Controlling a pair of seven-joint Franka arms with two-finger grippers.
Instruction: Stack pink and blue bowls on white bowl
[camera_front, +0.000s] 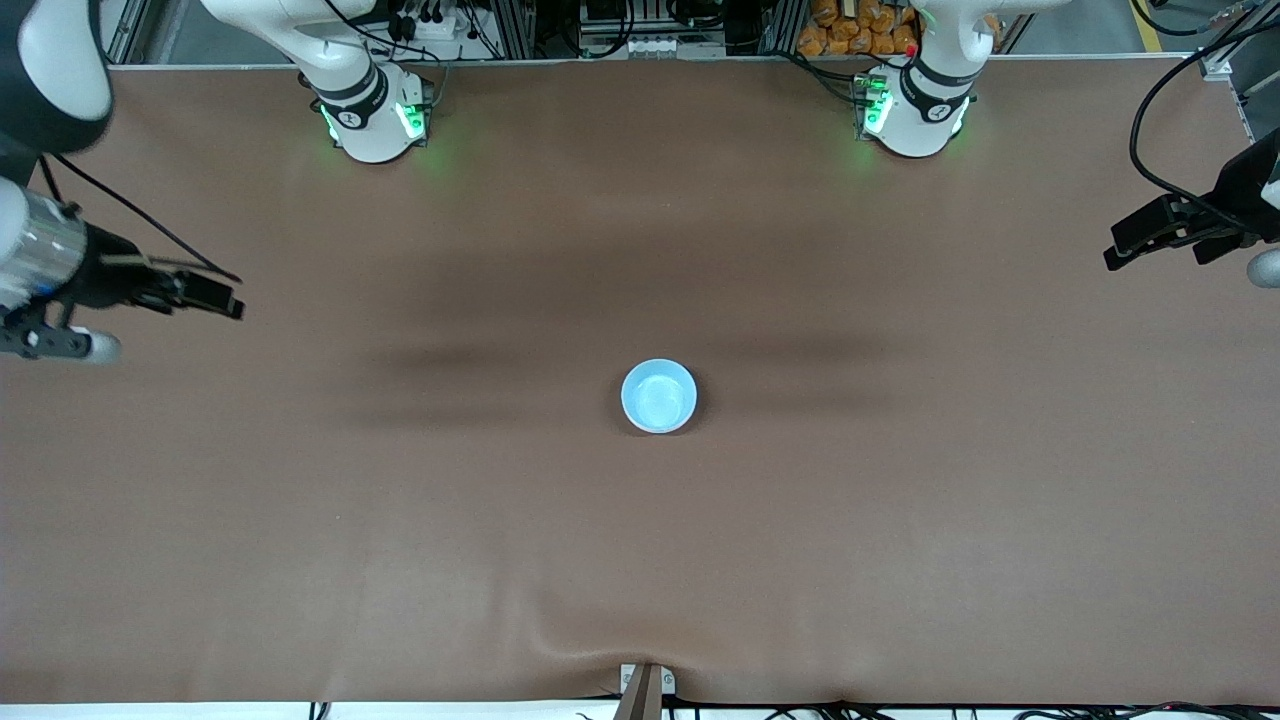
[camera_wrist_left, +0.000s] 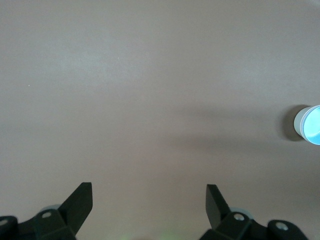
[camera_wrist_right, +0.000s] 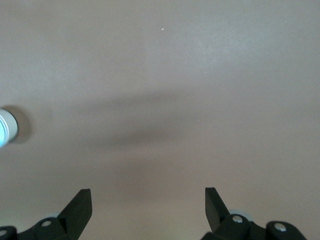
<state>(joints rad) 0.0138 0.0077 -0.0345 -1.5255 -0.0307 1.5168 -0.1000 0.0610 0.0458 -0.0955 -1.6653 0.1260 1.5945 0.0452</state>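
A light blue bowl (camera_front: 658, 396) sits upright in the middle of the brown table. In the left wrist view the same blue bowl (camera_wrist_left: 309, 125) shows a pale whitish outer wall under its blue inside; I cannot tell whether that is the white bowl beneath it. In the right wrist view only the blue bowl's (camera_wrist_right: 6, 127) edge shows. No pink bowl is in view. My left gripper (camera_front: 1150, 240) (camera_wrist_left: 149, 192) hangs open over the left arm's end of the table, empty. My right gripper (camera_front: 225, 300) (camera_wrist_right: 148, 197) hangs open over the right arm's end, empty.
The brown mat (camera_front: 400, 520) covers the whole table and bulges into a wrinkle (camera_front: 600, 640) near the front edge by a small bracket (camera_front: 645, 685). Both arm bases (camera_front: 375, 115) (camera_front: 915, 110) stand along the back edge, with cables past the table's edges.
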